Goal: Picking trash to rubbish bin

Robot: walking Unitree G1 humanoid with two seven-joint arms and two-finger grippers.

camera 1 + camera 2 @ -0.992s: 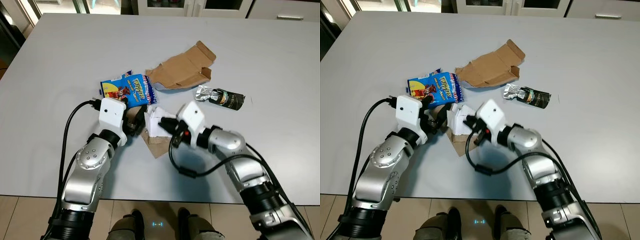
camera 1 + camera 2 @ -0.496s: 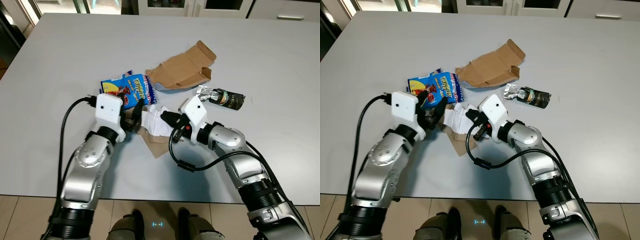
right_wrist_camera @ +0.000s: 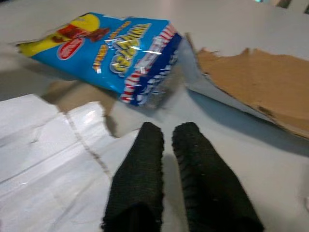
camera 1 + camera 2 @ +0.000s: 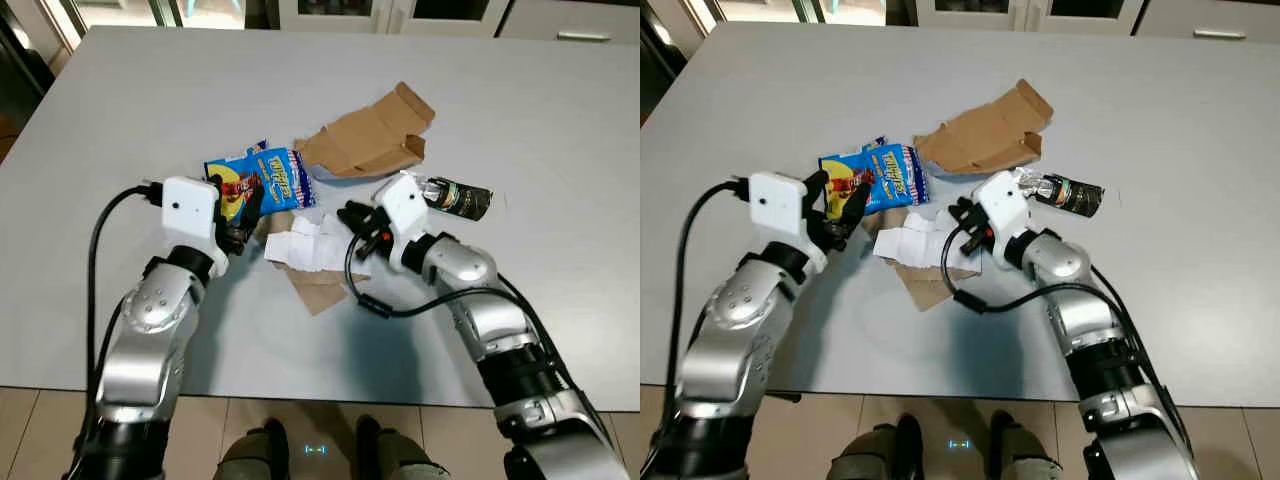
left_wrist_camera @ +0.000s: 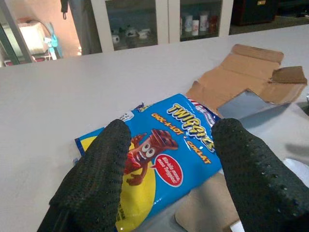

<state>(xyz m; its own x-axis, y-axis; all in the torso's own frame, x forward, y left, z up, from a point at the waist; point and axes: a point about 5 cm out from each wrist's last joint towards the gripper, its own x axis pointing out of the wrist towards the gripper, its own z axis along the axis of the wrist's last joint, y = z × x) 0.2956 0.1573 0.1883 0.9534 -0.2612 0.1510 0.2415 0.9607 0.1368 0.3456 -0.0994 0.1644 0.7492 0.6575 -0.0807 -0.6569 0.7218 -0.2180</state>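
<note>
Two pincers flank the litter on the grey surface (image 4: 120, 120). Left pincer (image 5: 166, 159) is spread before the glossy blue snack wrapper (image 4: 262, 180): light, crinkly, slippery, best pinched at an edge. Right pincer (image 3: 166, 145), pressed together, hovers beside the crumpled white paper (image 4: 305, 243).

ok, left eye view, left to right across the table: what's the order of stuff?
left gripper → blue snack bag → white wrapper → right gripper → dark foil-topped bottle. Flattened cardboard box lies farther back, spanning the middle, so I left it out of the order.
</note>
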